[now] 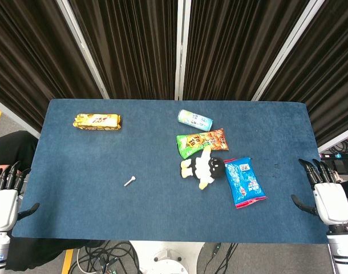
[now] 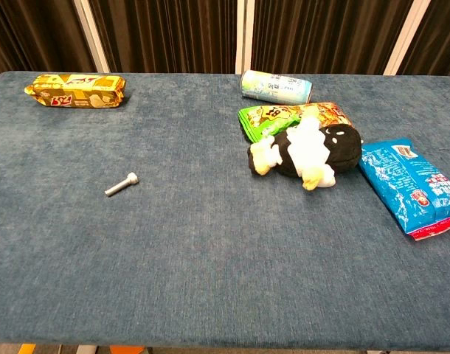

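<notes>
My left hand (image 1: 5, 197) hangs off the table's left edge, fingers apart, holding nothing. My right hand (image 1: 324, 191) sits at the right edge, also empty with fingers spread; the blue snack bag (image 1: 244, 181) (image 2: 413, 186) lies nearest to it. Beside that bag lies a black and white plush toy (image 1: 203, 166) (image 2: 307, 150), partly over a green and orange snack bag (image 1: 201, 141) (image 2: 288, 116). A pale can (image 1: 194, 119) (image 2: 276, 86) lies on its side behind them. A small metal bolt (image 1: 129, 181) (image 2: 121, 184) rests mid-table. Neither hand shows in the chest view.
A yellow biscuit packet (image 1: 97, 121) (image 2: 76, 90) lies at the far left of the blue table (image 1: 83, 171) (image 2: 210, 251). Dark curtains hang behind the table. Cables lie on the floor below its front edge.
</notes>
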`<state>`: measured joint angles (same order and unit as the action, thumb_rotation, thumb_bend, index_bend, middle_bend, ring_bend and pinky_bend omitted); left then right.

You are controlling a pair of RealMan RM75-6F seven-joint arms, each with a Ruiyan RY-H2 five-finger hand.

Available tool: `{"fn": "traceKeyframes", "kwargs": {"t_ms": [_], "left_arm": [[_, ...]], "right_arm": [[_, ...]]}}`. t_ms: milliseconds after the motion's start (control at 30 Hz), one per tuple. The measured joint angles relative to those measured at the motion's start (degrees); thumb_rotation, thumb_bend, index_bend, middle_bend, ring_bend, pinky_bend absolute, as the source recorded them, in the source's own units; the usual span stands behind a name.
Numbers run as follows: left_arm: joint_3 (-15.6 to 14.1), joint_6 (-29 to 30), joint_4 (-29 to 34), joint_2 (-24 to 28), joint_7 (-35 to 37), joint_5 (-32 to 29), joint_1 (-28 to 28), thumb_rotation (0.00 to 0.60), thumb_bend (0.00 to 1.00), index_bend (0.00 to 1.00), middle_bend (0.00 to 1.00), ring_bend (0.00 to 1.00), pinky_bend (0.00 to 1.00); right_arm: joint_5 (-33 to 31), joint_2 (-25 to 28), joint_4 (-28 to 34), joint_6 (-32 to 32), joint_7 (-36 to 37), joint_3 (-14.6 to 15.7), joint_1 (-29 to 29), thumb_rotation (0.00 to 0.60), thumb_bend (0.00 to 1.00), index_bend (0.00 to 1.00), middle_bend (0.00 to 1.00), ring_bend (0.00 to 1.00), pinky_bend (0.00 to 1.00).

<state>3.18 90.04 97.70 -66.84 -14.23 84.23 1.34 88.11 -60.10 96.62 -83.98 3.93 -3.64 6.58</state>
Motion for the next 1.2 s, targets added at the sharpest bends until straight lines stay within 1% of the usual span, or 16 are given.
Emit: {"fn": "traceKeyframes", "kwargs": {"t_ms": [500,733,833,967,1100,1200], "left_arm": [[-0.1,0.0,0.1,0.0,-0.3,0.5,0.1,0.6,0.1,0.15,0.01,0.0,0.0],[-0.2,-2.6,0.8,0.7,-0.6,1.5,1.9,0.6,0.09,0.15,0.01,0.0,0.0],[0.0,-5.0,1.7,1.0,0.4,2.0,3.6,0.6,0.09,0.16,0.01,0.0,0.0],[0.7,-9.8,2.6,0.7,1.0,2.6,7.3,0.6,0.09,0.19,0.04,0.0,0.0],[1.9,-15.4,2.8,-1.4,1.5,1.9,11.4,0.6,0.09,0.22,0.05,0.0,0.0],[3.1,-20.0,2.9,-3.7,1.6,-0.6,14.7,0.6,0.11,0.26,0.08,0.0,0.0]], "right_arm": [[0.7,0.1,-0.1,-1.3,0.2,0.3,-0.8,0.6,0.16,0.08,0.13,0.0,0.0],[1.0,0.2,-0.2,-1.7,0.3,0.3,-0.9,0.6,0.16,0.08,0.13,0.0,0.0],[1.1,0.2,-0.3,-1.4,0.4,0.3,-0.8,0.6,0.16,0.08,0.13,0.0,0.0],[1.0,0.2,-0.5,-1.2,0.5,0.3,-0.7,0.6,0.16,0.08,0.13,0.0,0.0],[0.4,0.2,-0.7,-0.8,0.6,0.1,-0.6,0.6,0.16,0.08,0.13,0.0,0.0],[0.0,0.3,-0.7,-0.5,0.4,0.0,-0.5,0.6,0.16,0.08,0.13,0.0,0.0]]}}
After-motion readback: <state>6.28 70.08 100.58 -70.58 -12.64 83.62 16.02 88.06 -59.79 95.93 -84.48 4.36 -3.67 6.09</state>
